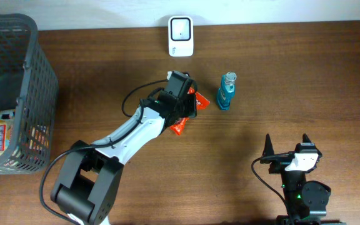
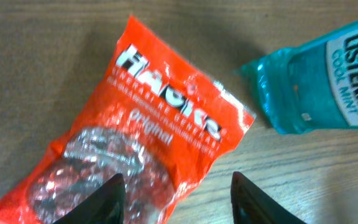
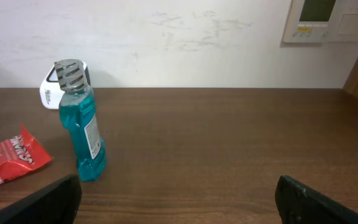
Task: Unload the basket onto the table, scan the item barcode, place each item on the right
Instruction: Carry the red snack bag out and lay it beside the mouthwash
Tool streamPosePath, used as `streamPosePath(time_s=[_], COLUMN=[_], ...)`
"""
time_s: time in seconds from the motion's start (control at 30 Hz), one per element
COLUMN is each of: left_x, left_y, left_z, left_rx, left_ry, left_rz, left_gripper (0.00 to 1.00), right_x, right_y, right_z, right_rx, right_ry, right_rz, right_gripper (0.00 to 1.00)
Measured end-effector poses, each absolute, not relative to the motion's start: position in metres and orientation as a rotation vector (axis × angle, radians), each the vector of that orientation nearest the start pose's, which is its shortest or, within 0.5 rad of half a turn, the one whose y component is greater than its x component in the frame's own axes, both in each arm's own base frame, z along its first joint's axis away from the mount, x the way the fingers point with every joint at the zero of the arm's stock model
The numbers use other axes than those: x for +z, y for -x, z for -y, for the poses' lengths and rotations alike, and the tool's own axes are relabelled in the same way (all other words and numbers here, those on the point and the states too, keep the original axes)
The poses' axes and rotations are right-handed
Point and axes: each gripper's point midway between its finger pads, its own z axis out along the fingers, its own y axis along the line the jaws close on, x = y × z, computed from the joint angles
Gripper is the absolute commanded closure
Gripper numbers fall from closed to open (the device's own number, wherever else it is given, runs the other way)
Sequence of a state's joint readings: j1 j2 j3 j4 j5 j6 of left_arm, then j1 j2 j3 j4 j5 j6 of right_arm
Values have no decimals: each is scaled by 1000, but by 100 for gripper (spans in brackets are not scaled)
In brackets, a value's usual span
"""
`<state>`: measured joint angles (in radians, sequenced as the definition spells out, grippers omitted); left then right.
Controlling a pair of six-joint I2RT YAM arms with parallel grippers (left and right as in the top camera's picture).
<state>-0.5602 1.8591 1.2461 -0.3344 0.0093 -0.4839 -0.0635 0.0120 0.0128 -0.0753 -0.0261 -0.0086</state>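
A plastic basket (image 1: 42, 94) stands at the left edge of the worktop (image 1: 292, 75). Toward the middle, the left claw (image 2: 178, 186) hovers with its jaws parted over a red snack packet (image 2: 160, 124), which lies flat and appears unheld. The packet looks light, soft, crinkly and slick; a pinch on a sealed end or side edge seems the safest hold, sparing the contents. A white scanner (image 1: 180, 28) sits at the far edge, and a blue mouthwash bottle (image 1: 226, 92) stands just right of the packet. At the near right corner the right claw (image 1: 287, 142) sits wide open and empty.
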Motion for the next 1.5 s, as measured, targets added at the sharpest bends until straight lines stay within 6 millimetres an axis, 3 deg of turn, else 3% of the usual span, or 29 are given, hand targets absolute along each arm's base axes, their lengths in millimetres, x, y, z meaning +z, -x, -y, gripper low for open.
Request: streamPosePath(time_s=[0.1, 0.17, 0.23, 0.3, 0.33, 0.53, 0.7, 0.8, 0.9, 1.07, 1.17, 1.23, 1.27, 1.33, 1.5], left_x=[77, 79, 87, 81, 77, 21, 23, 29, 34, 34, 27, 20, 18, 15, 3], left_y=[-404, -409, -417, -408, -405, -392, -387, -398, -404, -405, -409, -415, -413, -408, -390], left_z=[247, 223, 189, 162, 162, 211, 243, 263, 270, 266, 230, 188, 184, 188, 225], left_rx=[-408, -333, -261, -202, -215, -390, -520, -648, -697, -690, -542, -413, -393, -378, -379], left_ry=[-97, -50, 39, 96, 96, 96, 93, 66, 69, 75, 164, 284, 295, 276, 147], left_rz=[-2566, -2592, -2603, -2684, -2705, -2827, -2817, -2753, -2720, -2728, -2778, -2810, -2821, -2838, -2867], left_gripper=[79, 98, 100, 100, 100, 100, 100, 100, 100, 100, 100, 100, 100, 100, 100], right_x=[159, 159, 159, 159, 159, 159, 159, 159, 159, 159, 159, 159, 159, 159, 158], right_y=[-246, -246, -246, -246, -246, -246, -246, -246, -246, -246, -246, -246, -246, -246, -246], right_z=[11, 11, 11, 11, 11, 11, 11, 11, 11, 11, 11, 11, 11, 11, 11], right_rx=[-34, -34, -34, -34, -34, -33, -33, -33, -34, -34, -34, -34, -33, -34, -34], right_ry=[-25, -26, -25, -26, -25, -26, -26, -26, -25, -26, -25, -25, -26, -25, -25], right_rz=[-1645, -1645, -1645, -1645, -1645, -1645, -1645, -1645, -1645, -1645, -1645, -1645, -1645, -1645, -1646], right_gripper=[2, 2, 2, 2, 1, 2, 2, 2, 2, 2, 1, 2, 1, 2, 2])
